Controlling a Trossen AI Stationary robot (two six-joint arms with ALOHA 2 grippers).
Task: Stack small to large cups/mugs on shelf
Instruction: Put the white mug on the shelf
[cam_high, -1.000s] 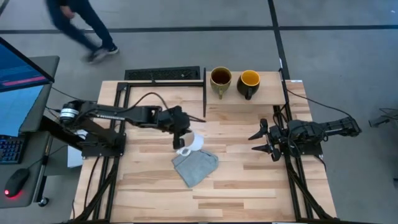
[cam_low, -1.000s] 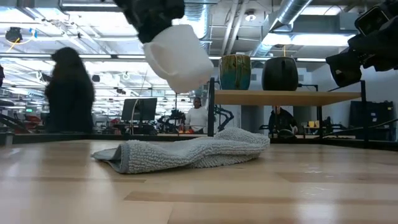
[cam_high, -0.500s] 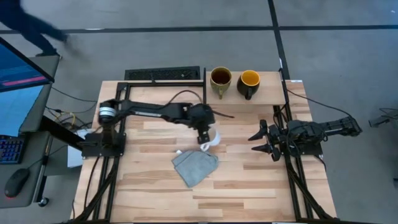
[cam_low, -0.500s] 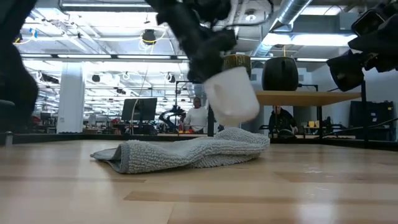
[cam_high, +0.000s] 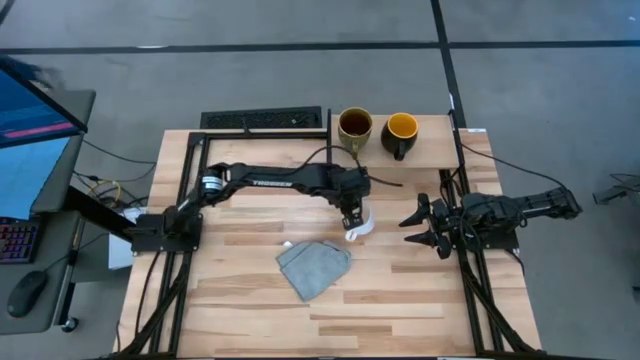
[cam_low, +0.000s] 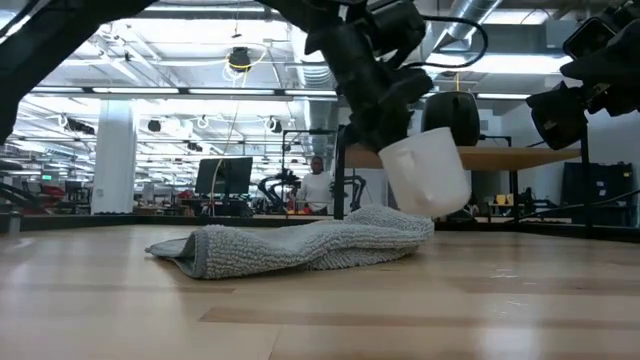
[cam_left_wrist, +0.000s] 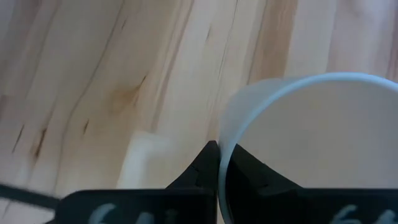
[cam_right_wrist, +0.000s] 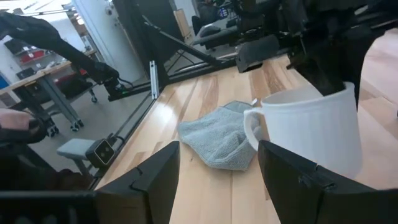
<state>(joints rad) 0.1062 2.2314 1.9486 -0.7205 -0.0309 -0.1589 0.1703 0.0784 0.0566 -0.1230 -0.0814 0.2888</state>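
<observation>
Nearest the low camera we see the bare planked tabletop (cam_low: 330, 310), and on it the grey-blue cloth (cam_low: 300, 245) lying crumpled. Just beyond the cloth's far end hangs the white mug (cam_low: 425, 172), lifted clear of the wood and tilted, its mouth turned upward toward the arm. The left pincer (cam_low: 385, 105) is clamped on the mug's rim — in the left wrist view one dark finger (cam_left_wrist: 199, 174) sits outside the white wall and the other inside it. From above, the left arm reaches long across the tabletop from its base at the left edge, nearly straight, with the wrist bent down so that the left pincer (cam_high: 352, 215) carries the white mug (cam_high: 360, 228) between the cloth (cam_high: 313, 268) and the shelf (cam_high: 435, 150).

The right arm waits folded at the right edge of the tabletop, its right pincer (cam_high: 418, 226) with fingers spread apart and holding nothing — near the mug, not touching it.

Farther back stands the shelf with its black upright; on it sit the olive-tan mug (cam_high: 354, 127) and, just beside it, the dark mug (cam_high: 400, 131) with the yellow-orange inside. Both are upright.
</observation>
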